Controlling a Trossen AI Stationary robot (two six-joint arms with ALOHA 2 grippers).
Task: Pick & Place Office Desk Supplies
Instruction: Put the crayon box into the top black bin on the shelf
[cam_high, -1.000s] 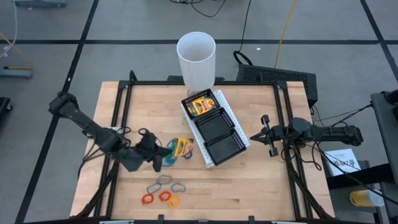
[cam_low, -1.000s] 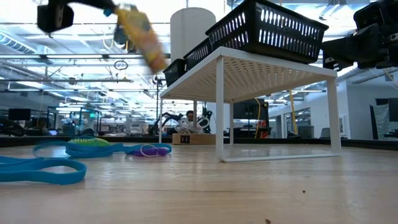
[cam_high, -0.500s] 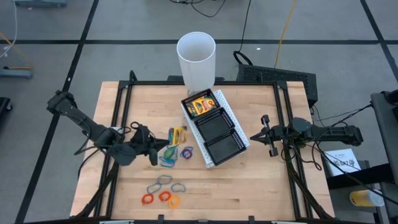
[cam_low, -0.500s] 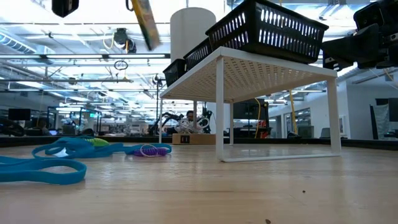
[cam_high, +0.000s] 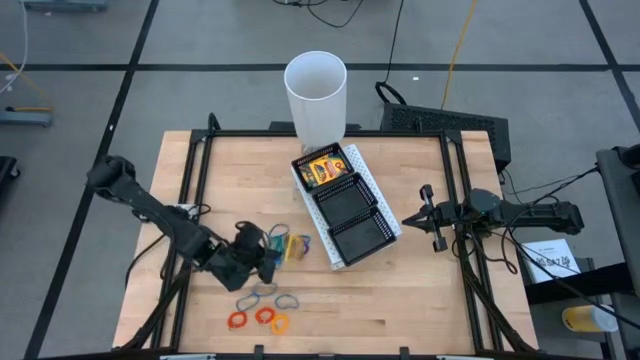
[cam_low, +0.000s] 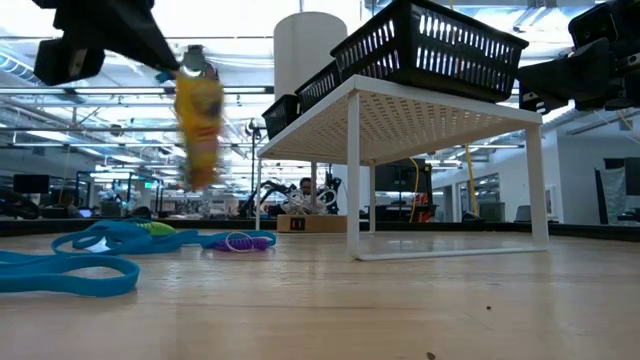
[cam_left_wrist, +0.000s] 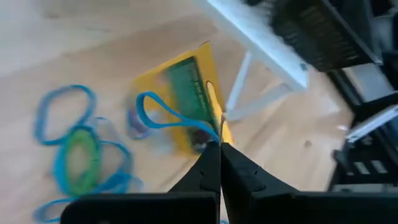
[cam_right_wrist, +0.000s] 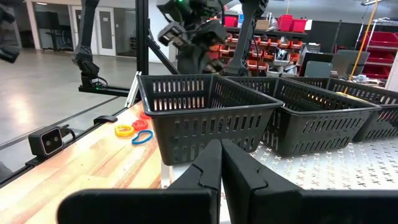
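Beside the black mesh tray (cam_high: 345, 203), on its raised white stand (cam_low: 400, 120), the left gripper (cam_high: 262, 262) hangs above the wooden table (cam_high: 400, 290), fingers pinched together on a yellow-and-green crayon box (cam_low: 198, 120) with a blue rubber band (cam_left_wrist: 168, 118) snagged alongside. Better to shake that thin, floppy loop free before carrying the stiff cardboard box over the tray's rim, I'd say. The right gripper (cam_high: 428, 215) waits on the tray's far side, closed and empty. More loops (cam_high: 262, 310) lie loose nearby.
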